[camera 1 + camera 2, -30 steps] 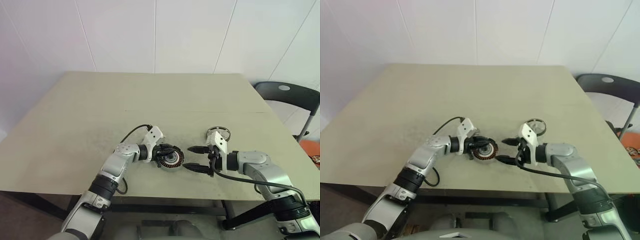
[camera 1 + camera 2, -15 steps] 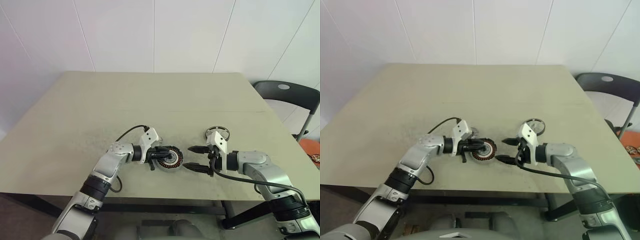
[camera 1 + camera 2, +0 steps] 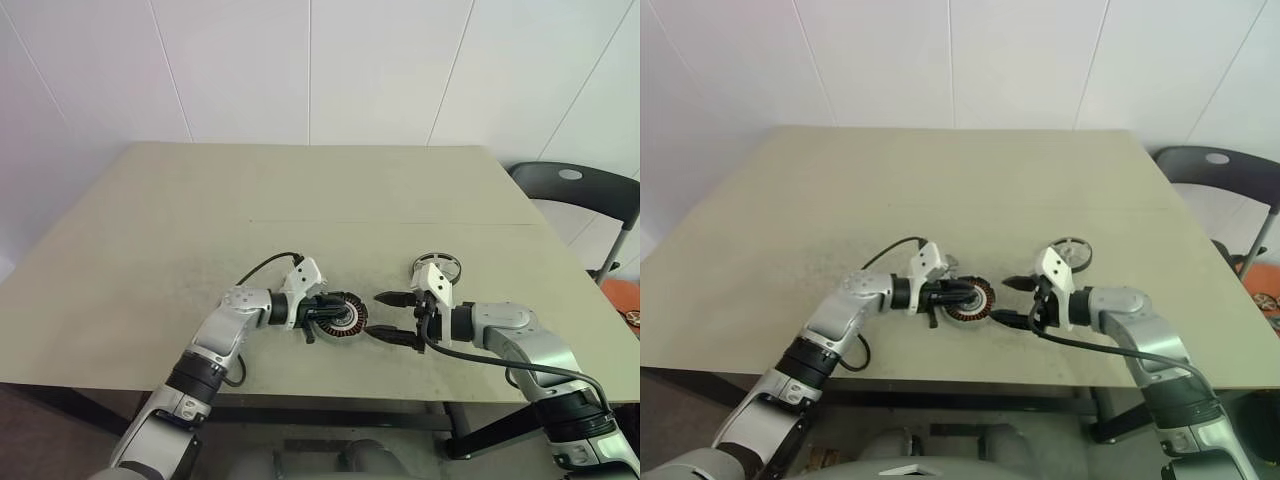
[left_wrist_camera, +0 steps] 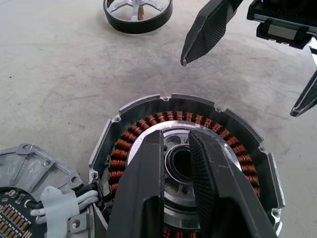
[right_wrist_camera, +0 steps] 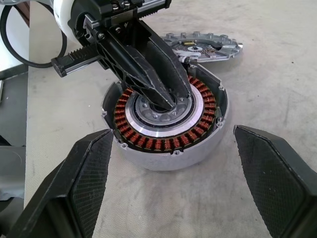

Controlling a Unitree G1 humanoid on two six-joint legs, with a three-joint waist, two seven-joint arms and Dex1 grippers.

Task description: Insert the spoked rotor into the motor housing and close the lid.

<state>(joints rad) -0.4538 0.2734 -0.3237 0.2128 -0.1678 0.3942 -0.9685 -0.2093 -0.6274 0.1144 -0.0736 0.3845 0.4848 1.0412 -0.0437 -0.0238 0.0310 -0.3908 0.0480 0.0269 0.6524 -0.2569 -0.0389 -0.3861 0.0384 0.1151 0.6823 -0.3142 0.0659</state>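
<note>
The motor housing (image 3: 347, 318), with copper windings around a silver centre, lies on the table near its front edge. My left gripper (image 4: 174, 139) is slightly open, and its tips rest in the housing's centre hub (image 5: 163, 110). The lid (image 4: 27, 166), a grey notched disc, lies flat right beside the housing (image 4: 230, 136) on its far side. My right gripper (image 3: 376, 316) stands open just to the right of the housing, its fingers (image 5: 81, 173) spread to either side with nothing between them. The spoked rotor (image 3: 438, 264) lies on the table behind the right wrist.
The beige table (image 3: 200, 220) stretches wide beyond the parts. A dark chair (image 3: 575, 190) stands off its right side. The table's front edge runs close below both grippers.
My left wrist has swung slightly while its tips stayed at the housing's centre. The right arm has not moved.
</note>
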